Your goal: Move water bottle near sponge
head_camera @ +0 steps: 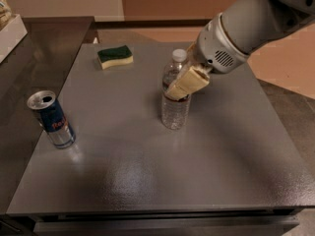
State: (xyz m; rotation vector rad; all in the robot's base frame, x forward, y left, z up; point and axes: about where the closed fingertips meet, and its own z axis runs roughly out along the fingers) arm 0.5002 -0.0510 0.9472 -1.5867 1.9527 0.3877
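The water bottle (175, 109) stands upright on the grey table (147, 181), a little right of its middle, with its white cap on. My gripper (186, 84) reaches in from the upper right. Its cream-coloured tip lies across the front of the bottle at label height and hides most of the label. The sponge (115, 56), dark green over pale yellow, lies flat near the table's far edge, up and to the left of the bottle and well apart from it.
A blue-and-silver drink can (51, 119) stands open near the table's left edge. A dark counter (44, 38) adjoins the table at the left, with a white box (7, 31) at its far left. My grey arm (256, 18) fills the upper right.
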